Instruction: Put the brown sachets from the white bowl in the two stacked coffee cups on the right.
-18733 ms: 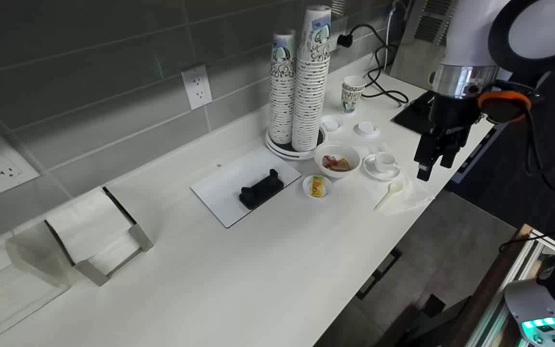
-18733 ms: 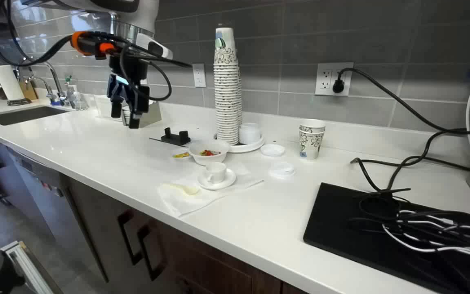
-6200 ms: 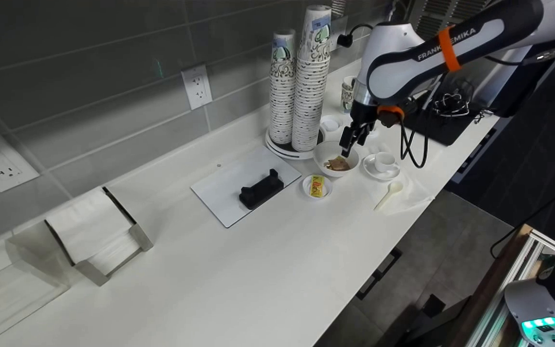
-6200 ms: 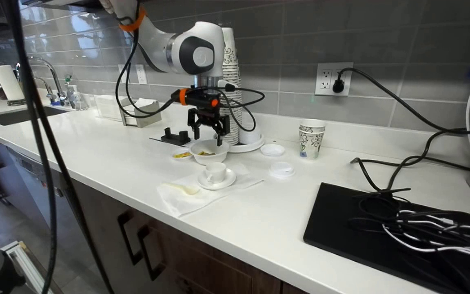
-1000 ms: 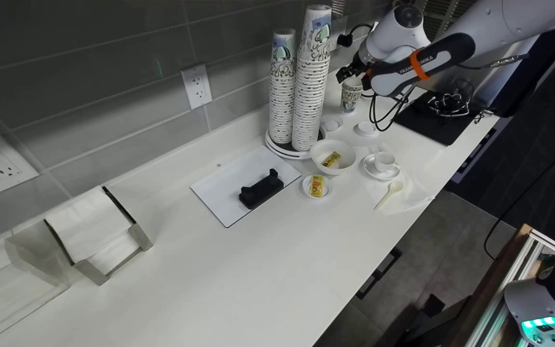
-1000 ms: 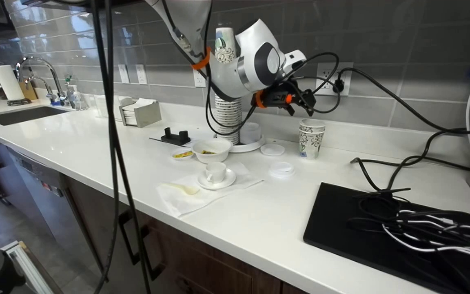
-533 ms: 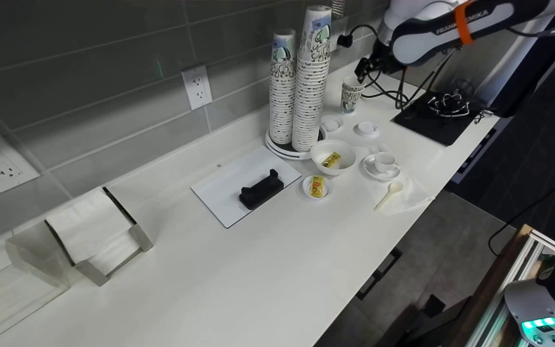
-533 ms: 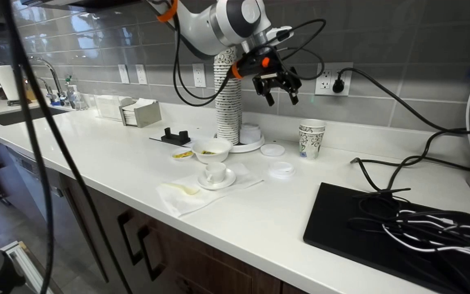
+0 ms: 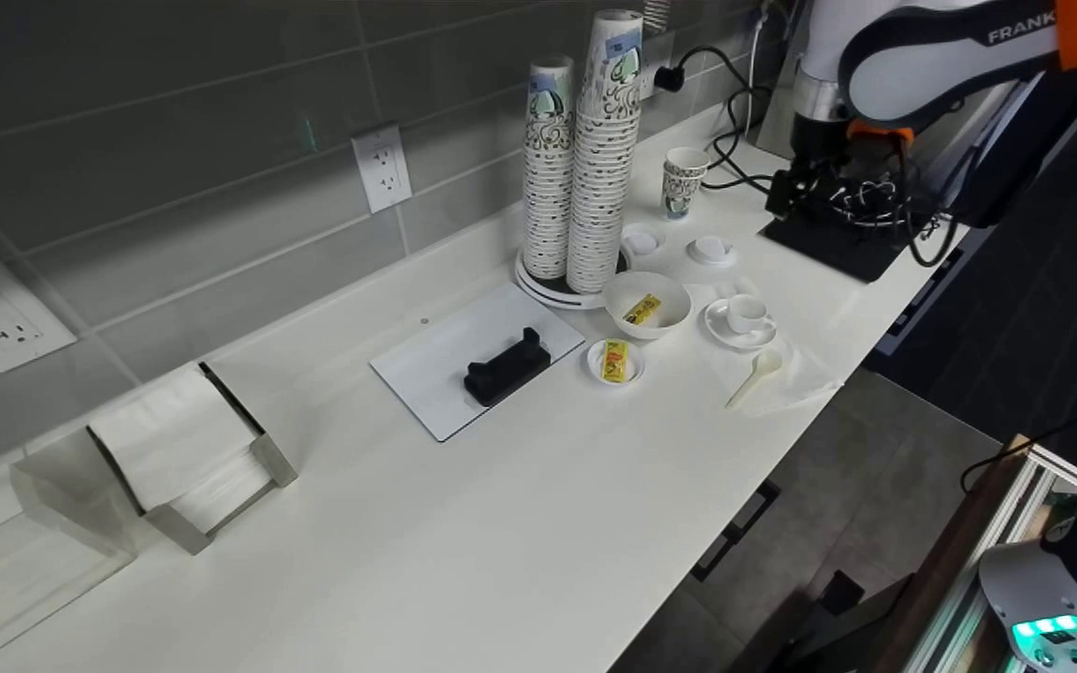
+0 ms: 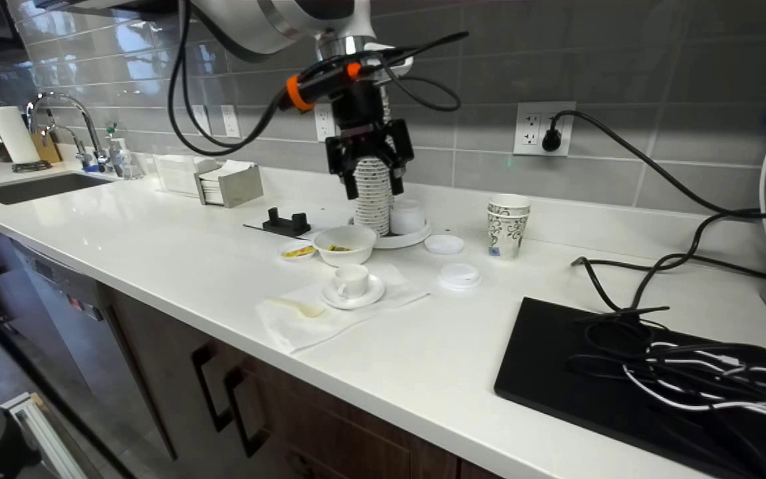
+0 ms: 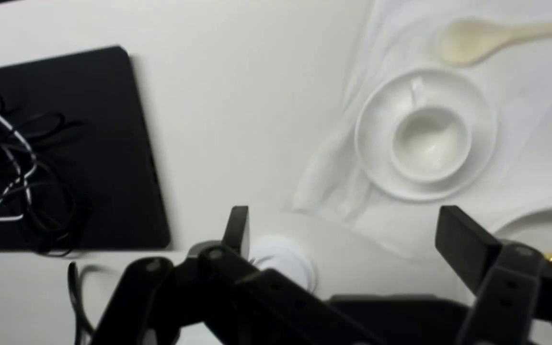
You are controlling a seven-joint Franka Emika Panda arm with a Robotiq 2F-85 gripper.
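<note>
Fingers (image 11: 465,244) hang in the air for me, released and spread wide, higher than the white bowl (image 9: 674,304); between them my wrist view shows bare bench (image 11: 357,275) and part of a white lid (image 11: 283,266). In an exterior view I see a yellow packet (image 9: 642,309) lying inside the white bowl. Where the brown sachets are I cannot tell; the inside bottom of the two stacked cups (image 10: 508,233) is hidden from me. Those cups stand upright, one inside the other, near the wall (image 10: 576,179) and well apart from the white bowl, with another white lid (image 10: 445,245) lying between them and the bowl. Just beside the white bowl, toward the wall, two tall towers of paper cups (image 9: 599,206) rise from a round tray (image 9: 538,290). Also just beside it, on the side away from the stacked cups, I have a small dish (image 9: 636,365) bearing a second yellow packet (image 9: 614,362). From the white bowl toward the front edge of the bench come a white cup (image 10: 352,281) on its saucer (image 10: 374,293), then a pale spoon (image 10: 307,309) on a napkin (image 10: 293,332). Well apart from the white bowl, a black board (image 10: 529,372) lies on the bench with tangled cables (image 10: 725,360) on it.
</note>
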